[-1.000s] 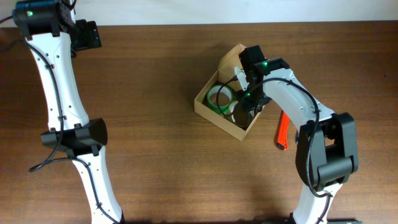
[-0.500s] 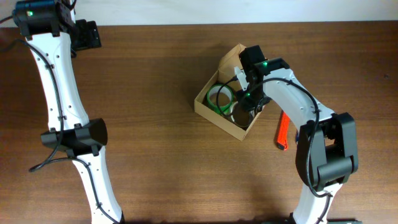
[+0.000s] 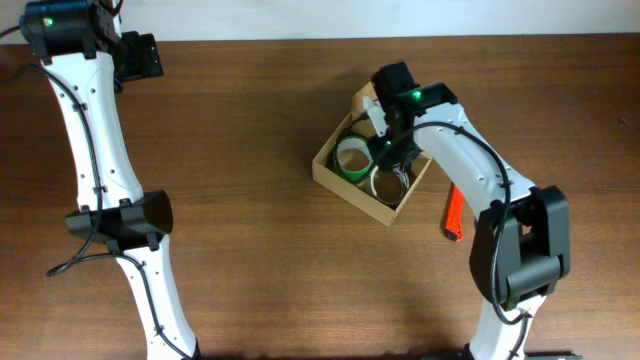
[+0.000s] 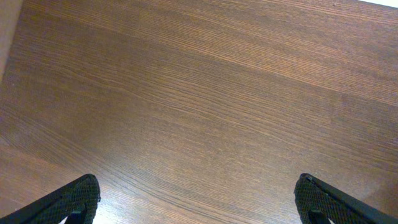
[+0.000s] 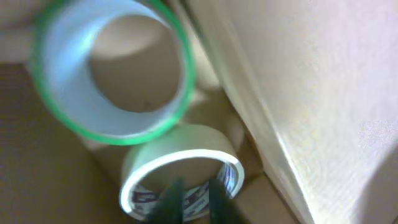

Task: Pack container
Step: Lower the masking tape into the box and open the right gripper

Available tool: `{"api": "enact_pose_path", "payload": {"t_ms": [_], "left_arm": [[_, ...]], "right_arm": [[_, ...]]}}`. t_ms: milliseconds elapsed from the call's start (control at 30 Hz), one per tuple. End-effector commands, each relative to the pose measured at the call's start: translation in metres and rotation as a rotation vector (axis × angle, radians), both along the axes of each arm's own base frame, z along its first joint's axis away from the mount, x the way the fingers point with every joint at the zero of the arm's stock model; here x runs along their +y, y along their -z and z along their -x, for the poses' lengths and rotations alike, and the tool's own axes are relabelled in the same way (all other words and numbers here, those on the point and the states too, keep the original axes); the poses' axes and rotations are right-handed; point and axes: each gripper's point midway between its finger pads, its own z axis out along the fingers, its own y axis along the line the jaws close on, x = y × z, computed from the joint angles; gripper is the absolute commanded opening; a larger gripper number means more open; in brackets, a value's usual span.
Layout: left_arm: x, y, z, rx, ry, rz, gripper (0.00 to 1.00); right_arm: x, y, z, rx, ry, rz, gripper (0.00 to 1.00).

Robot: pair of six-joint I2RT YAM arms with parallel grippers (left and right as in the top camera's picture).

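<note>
The dark brown wooden table (image 3: 250, 200) bears the small tan cardboard container (image 3: 350, 198) right of centre, its flap lid open. The left gripper (image 4: 199, 199) hangs over bare wood, fingers spread wide. The right gripper (image 5: 194, 185) reaches into the container, fingers pressed together over a cream tape roll (image 5: 180, 146) just beside a green-rimmed tape roll (image 5: 62, 87). A slim orange-red tool (image 3: 453, 215) lies near the container's right side.

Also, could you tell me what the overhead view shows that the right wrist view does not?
Only the overhead shows the whole outline of the container, the orange tool on the table to its right, and the left arm far off to the left. Only the right wrist shows dark printing inside the core of the white roll and the right gripper, fingers close together, over that roll. Both show the green-edged roll and the white roll side by side in the container.
</note>
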Motion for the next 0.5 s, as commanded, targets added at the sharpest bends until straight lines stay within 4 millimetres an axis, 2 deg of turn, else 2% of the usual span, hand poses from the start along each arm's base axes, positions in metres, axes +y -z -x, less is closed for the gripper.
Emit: {"api": "enact_pose_path", "payload": {"t_ms": [0,233,467], "left_arm": [[-0.001,-0.003,0.001,-0.003,0.007,0.003,1.00],[-0.001,-0.003,0.001,-0.003,0.007,0.004,1.00],[-0.001,-0.003,0.001,-0.003,0.007,0.003,1.00]], "right_arm": [[0.009,-0.007,-0.002,-0.013,-0.015,-0.012,0.04],[0.010,-0.007,0.000,-0.006,0.002,-0.015,0.04],[0.025,-0.002,0.007,0.005,-0.036,-0.014,0.04]]}}
